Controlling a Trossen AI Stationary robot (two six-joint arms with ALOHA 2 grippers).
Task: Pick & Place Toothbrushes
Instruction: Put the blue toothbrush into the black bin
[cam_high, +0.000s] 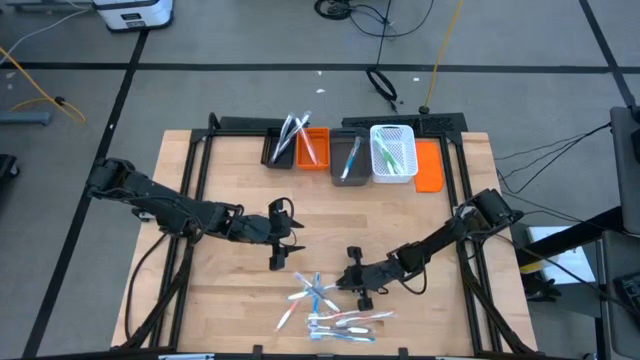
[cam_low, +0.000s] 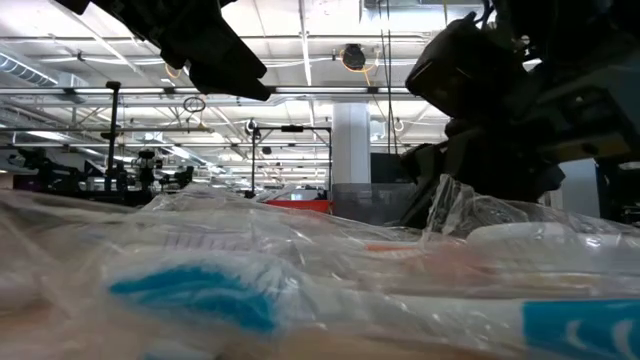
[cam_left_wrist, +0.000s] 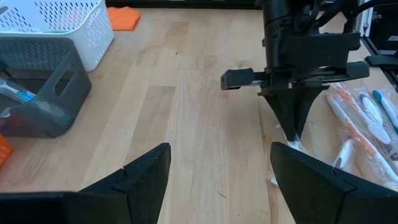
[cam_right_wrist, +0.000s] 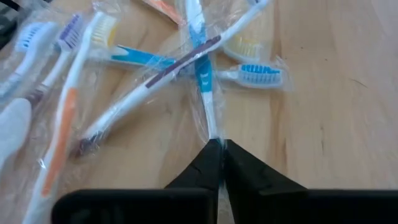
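Leftmost, the left gripper hangs over bare table just up and left of the toothbrush pile, its fingers spread wide and empty. At the pile, loose wrapped toothbrushes lie crossed on the wood. Right of the pile's top edge, the right gripper is pinched closed on the handle tip of a blue-and-white toothbrush. Beyond the pile stands a row of bins holding more brushes.

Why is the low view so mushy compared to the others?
Low view: wrapped toothbrushes lie right against the lens, blurred, plastic glaring; ceiling lights behind stay sharper. High view: even light, pile crisp. Right wrist view: right gripper fingers sharp, pinching a wrapped brush.
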